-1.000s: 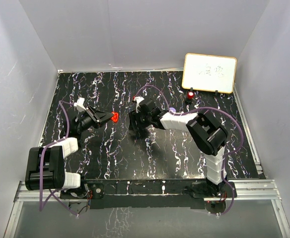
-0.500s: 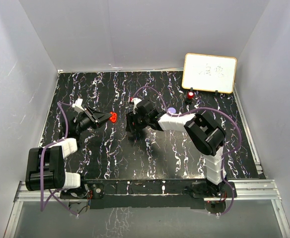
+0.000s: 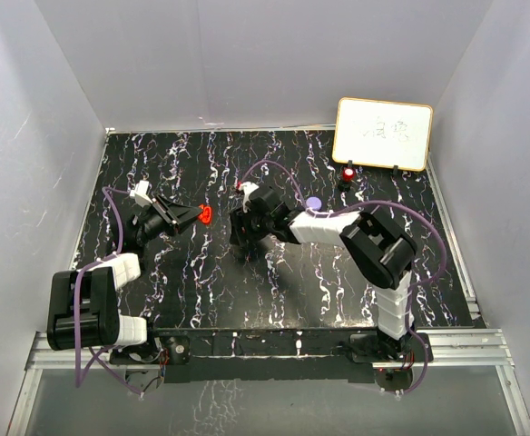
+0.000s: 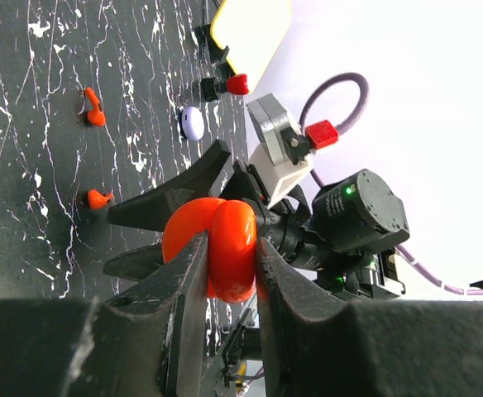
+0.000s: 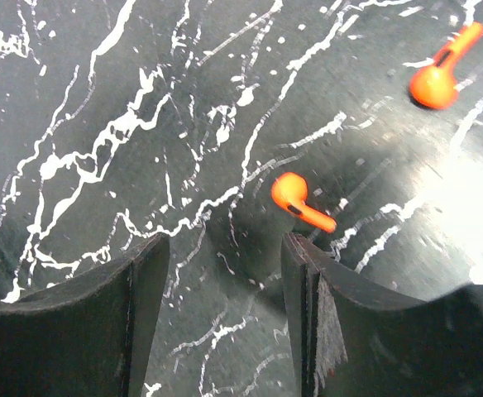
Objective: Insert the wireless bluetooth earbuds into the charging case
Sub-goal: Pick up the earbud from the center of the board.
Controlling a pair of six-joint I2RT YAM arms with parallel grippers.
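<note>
My left gripper [image 4: 230, 241] is shut on a round red charging case [image 4: 217, 248] and holds it above the table; from the top this left gripper [image 3: 195, 216] is left of centre. Two red earbuds lie on the black marbled table: one [image 5: 299, 201] just beyond the right-hand fingertip [image 5: 299, 252] of my right gripper [image 5: 225, 244], the other [image 5: 440, 78] farther off at the upper right. The left wrist view shows both earbuds too, the near one [image 4: 99, 198] and the far one [image 4: 93, 107]. My right gripper [image 3: 243, 231] is open and empty, low over the table.
A pale purple round case [image 3: 314, 203] rests on the table behind the right arm. A whiteboard [image 3: 382, 133] stands at the back right, with a small red-topped black object [image 3: 348, 173] in front of it. Grey walls close in the table.
My right gripper has shifted a little left and toward me, staying low by the near earbud. The left gripper with the red case has barely moved.
</note>
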